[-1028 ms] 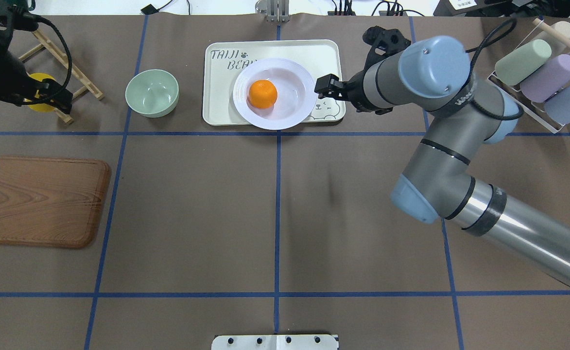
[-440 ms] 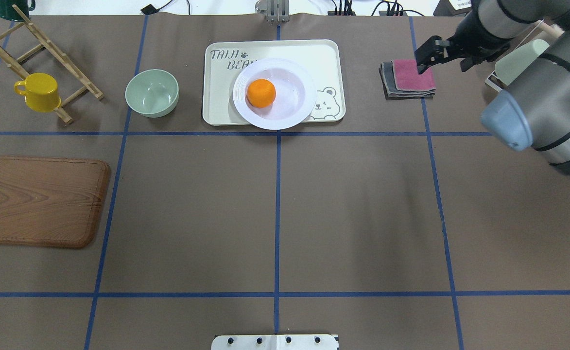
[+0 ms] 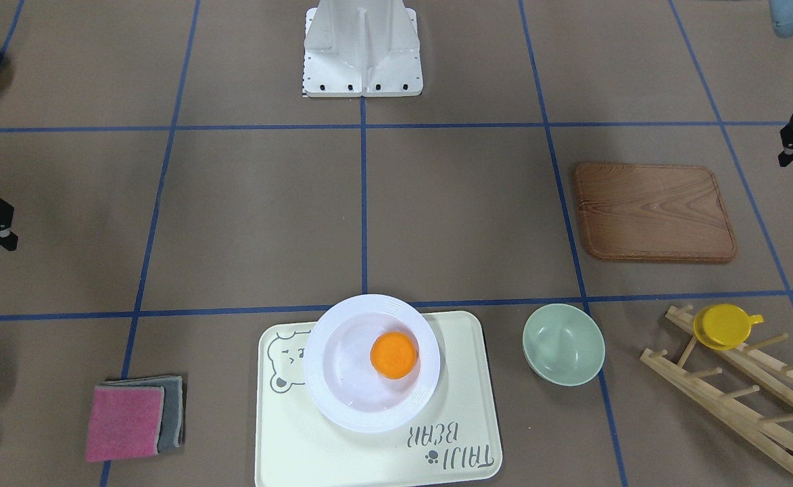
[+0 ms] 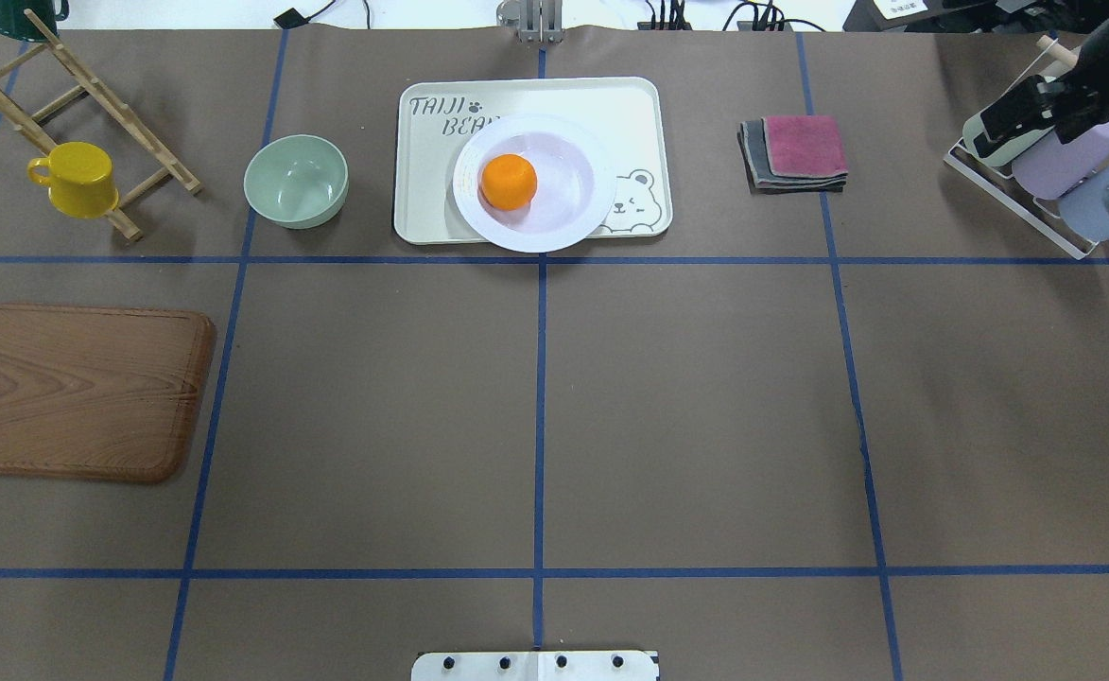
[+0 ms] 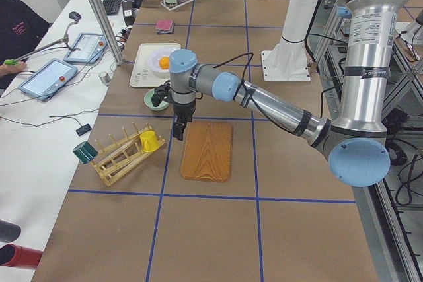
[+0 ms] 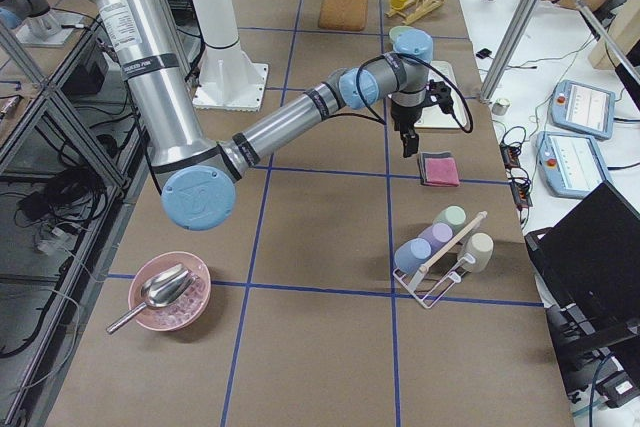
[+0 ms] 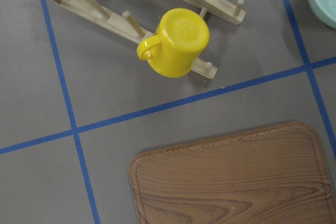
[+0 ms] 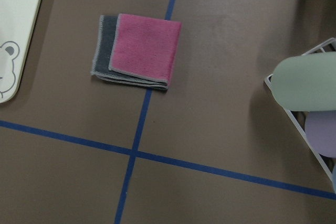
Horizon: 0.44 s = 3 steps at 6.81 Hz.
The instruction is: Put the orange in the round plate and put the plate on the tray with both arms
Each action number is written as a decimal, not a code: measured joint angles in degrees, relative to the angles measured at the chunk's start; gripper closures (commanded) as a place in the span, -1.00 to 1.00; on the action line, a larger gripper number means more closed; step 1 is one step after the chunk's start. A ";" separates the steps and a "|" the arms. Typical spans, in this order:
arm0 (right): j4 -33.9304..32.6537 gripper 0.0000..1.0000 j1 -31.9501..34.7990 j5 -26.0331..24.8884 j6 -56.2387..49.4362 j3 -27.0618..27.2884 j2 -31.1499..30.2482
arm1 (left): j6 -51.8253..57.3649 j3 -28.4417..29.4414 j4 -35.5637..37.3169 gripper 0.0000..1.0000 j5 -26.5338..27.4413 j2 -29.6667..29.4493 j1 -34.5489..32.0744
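Observation:
The orange (image 4: 508,182) lies in the sunken centre of the white round plate (image 4: 575,214). The plate rests on the cream bear tray (image 4: 611,104) and overhangs the tray's edge nearest the robot. In the front-facing view the orange (image 3: 393,355) sits right of the middle of the plate (image 3: 349,380) on the tray (image 3: 288,446). My right gripper (image 4: 1000,113) hangs far to the right above the cup rack. My left gripper (image 3: 789,155) hovers beyond the wooden board, out of the overhead view. Neither holds anything; their jaws stand wide open.
A pale green bowl (image 4: 296,180) stands left of the tray. Further left, a yellow cup (image 4: 77,178) hangs on a wooden rack. The wooden board (image 4: 77,392) lies at near left. Folded pink and grey cloths (image 4: 793,151) and a wire rack of pastel cups (image 4: 1055,161) are on the right.
The right arm pulled away from the plate's right rim, passed over the cloths and reached the cup rack. The left arm left the overhead view. Plate and orange stayed on the tray.

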 measured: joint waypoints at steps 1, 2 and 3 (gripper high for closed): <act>-1.43 -1.00 1.82 0.29 -0.54 0.16 -1.89 | 1.10 1.55 -0.53 -0.97 -1.02 1.41 -1.46; -2.01 -1.00 3.43 0.27 -0.99 0.34 -4.22 | 2.54 2.51 -0.99 -0.97 -2.36 2.91 -2.77; -2.20 -1.00 4.96 0.09 -3.40 0.38 -6.71 | 3.59 2.95 -1.22 -0.97 -3.00 4.11 -3.70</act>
